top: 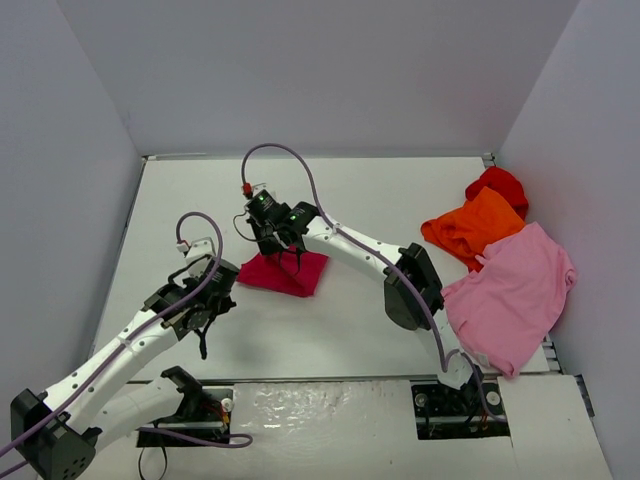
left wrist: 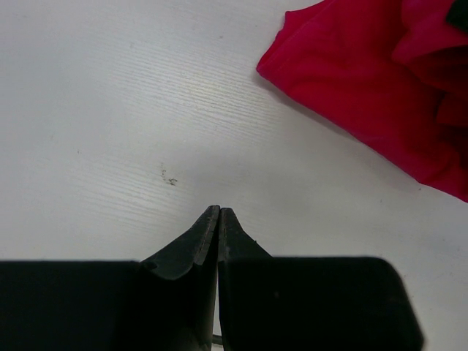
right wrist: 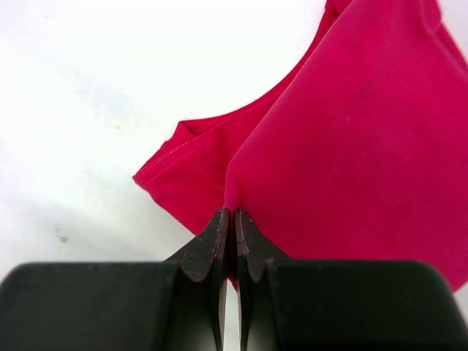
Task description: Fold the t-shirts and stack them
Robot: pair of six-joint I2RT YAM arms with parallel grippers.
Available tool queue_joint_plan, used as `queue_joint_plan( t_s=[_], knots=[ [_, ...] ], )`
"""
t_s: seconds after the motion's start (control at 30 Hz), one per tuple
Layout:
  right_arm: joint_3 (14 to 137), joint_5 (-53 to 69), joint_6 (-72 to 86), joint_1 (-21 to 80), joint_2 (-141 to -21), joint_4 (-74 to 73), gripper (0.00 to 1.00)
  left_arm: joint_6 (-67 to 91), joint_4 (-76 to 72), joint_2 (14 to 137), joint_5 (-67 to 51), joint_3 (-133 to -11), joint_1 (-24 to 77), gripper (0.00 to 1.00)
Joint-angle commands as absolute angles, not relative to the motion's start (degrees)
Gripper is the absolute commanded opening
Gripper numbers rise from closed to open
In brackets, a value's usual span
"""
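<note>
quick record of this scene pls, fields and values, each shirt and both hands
raspberry shirt: folded up, middle of the table
orange shirt: loose, far right
red shirt: bunched behind the orange one
pink shirt: spread loose at the right edge, touching the orange one
left hand: shut, empty, over bare table beside the raspberry shirt
right hand: shut, pinching the raspberry shirt

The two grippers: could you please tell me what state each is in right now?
Left gripper: closed, holding nothing.
Right gripper: closed on an edge of the raspberry-red t-shirt.
</note>
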State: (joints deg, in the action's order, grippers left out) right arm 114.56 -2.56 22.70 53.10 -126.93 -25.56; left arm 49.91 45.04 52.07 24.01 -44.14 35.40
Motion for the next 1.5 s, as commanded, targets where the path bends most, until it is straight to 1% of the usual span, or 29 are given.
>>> queue_joint_plan(
  t_s=[0.0, 0.27, 0.37, 0.4, 0.47, 0.53, 0.57, 0.6, 0.7, 0.77, 0.8, 0.83, 0.87, 0.9, 0.93, 0.97, 1.03, 1.07, 1.13, 1.33, 1.47],
  knots=[
    [117.4, 1.1, 23.6, 54.6, -119.9, -23.8, 0.00, 49.3, 42.9, 52.0, 24.5, -44.8, 34.6, 0.00],
    [117.0, 6.2, 24.4, 56.7, -120.7, -19.2, 0.00, 49.5, 41.6, 51.6, 23.6, -44.0, 34.3, 0.00],
    [115.0, 12.8, 26.3, 57.0, -123.0, -14.4, 0.00, 49.4, 41.4, 51.6, 23.5, -43.8, 34.3, 0.00],
    [113.6, 15.7, 27.1, 57.0, -123.5, -11.6, 0.05, 49.5, 41.4, 51.6, 23.5, -43.8, 34.3, 0.00],
    [111.2, 18.3, 28.1, 57.0, -123.9, -7.8, 0.29, 49.4, 41.4, 51.4, 23.5, -43.8, 34.3, 0.00],
    [109.8, 18.1, 28.2, 57.1, -122.5, -6.1, 0.42, 49.4, 41.5, 51.2, 23.7, -43.9, 34.3, 0.00],
    [108.1, 16.6, 27.7, 57.1, -120.9, -4.1, 0.53, 49.3, 41.8, 51.1, 23.9, -43.9, 34.2, 0.00],
    [106.7, 15.5, 26.9, 56.9, -119.0, -3.3, 0.58, 49.3, 41.8, 51.0, 24.0, -43.9, 34.1, 0.00],
    [104.3, 10.2, 25.9, 56.0, -114.9, -2.8, 0.60, 49.2, 41.5, 50.7, 23.8, -43.7, 33.9, 0.00],
    [102.2, 7.9, 26.4, 54.5, -111.8, -2.9, 0.57, 49.1, 41.0, 50.8, 23.4, -43.7, 33.8, 0.00],
    [100.9, 7.8, 27.1, 53.4, -111.0, -3.2, 0.54, 49.0, 40.4, 50.9, 23.1, -43.7, 33.8, 0.00],
    [98.9, 7.7, 28.1, 52.0, -110.3, -3.4, 0.42, 48.9, 39.7, 51.2, 22.5, -43.7, 33.7, 0.00],
    [96.1, 7.6, 29.1, 50.5, -109.5, -3.4, 0.22, 48.7, 38.7, 51.7, 21.8, -43.7, 33.6, 0.00],
    [94.1, 7.4, 29.4, 49.5, -108.9, -3.5, 0.09, 48.5, 37.9, 52.2, 21.1, -43.8, 33.6, 0.00],
    [92.3, 6.4, 29.4, 49.0, -108.1, -3.6, 0.03, 48.0, 36.4, 52.9, 20.4, -44.0, 33.5, 0.00],
    [90.5, 4.9, 29.4, 48.4, -107.3, -3.8, 0.00, 47.3, 34.7, 53.6, 19.6, -44.3, 33.5, 0.00],
    [86.4, 4.1, 29.3, 46.9, -106.7, -3.9, 0.00, 45.6, 32.3, 56.7, 17.0, -45.6, 33.4, 0.00],
    [86.3, 4.0, 29.3, 46.8, -106.7, -3.9, 0.00, 45.5, 31.6, 56.8, 17.0, -45.6, 33.4, 0.00],
    [84.5, 4.0, 29.3, 46.1, -107.9, -3.8, 0.00, 44.8, 30.8, 61.6, 14.9, -47.6, 33.3, 0.00],
    [85.6, 7.8, 28.7, 46.0, -114.6, -0.7, 0.00, 44.3, 26.4, 70.7, 12.1, -51.8, 33.1, 0.00],
    [86.1, 8.9, 27.5, 45.9, -117.6, -0.6, 0.00, 44.4, 24.1, 74.3, 11.4, -53.0, 32.6, 0.00]
  ],
)
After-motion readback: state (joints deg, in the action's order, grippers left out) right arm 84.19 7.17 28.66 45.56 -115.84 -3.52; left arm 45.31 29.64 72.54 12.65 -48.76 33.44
